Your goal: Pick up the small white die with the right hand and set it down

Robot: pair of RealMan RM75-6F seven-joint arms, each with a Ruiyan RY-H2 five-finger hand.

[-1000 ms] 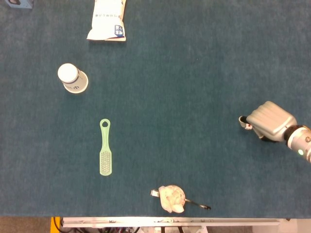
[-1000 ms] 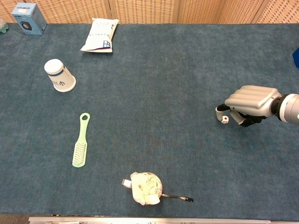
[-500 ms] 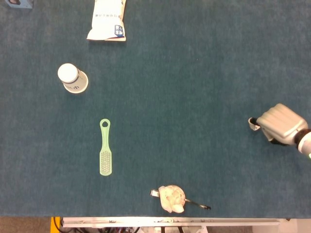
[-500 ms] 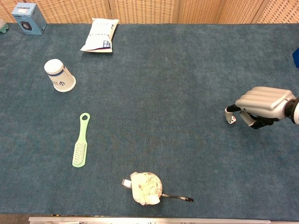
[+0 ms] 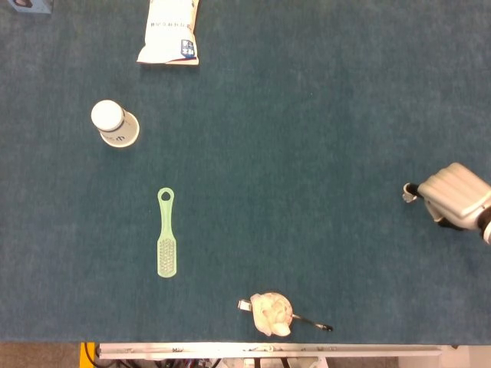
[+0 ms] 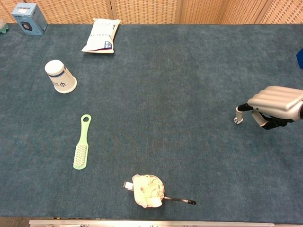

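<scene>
At the right edge of the surface (image 6: pixel 180 94), the right hand (image 6: pixel 277 105) hung with its fingers (image 6: pixel 273 95) curled over and the small white die (image 6: pixel 236 120) apparently pinched at the thumb tip, on the side toward the middle; whether it touched the cloth I could not tell. Well apart, the paper cup (image 6: pixel 60 76) stood upside down, its contents hidden.

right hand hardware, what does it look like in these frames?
The right hand has a silver-grey ribbed metallic shell over the finger backs, with darker black parts underneath and pale fingertips. In the head view it looks the same silver-grey. The wrist is cut off at the frame edge. No left hand in view.
</scene>
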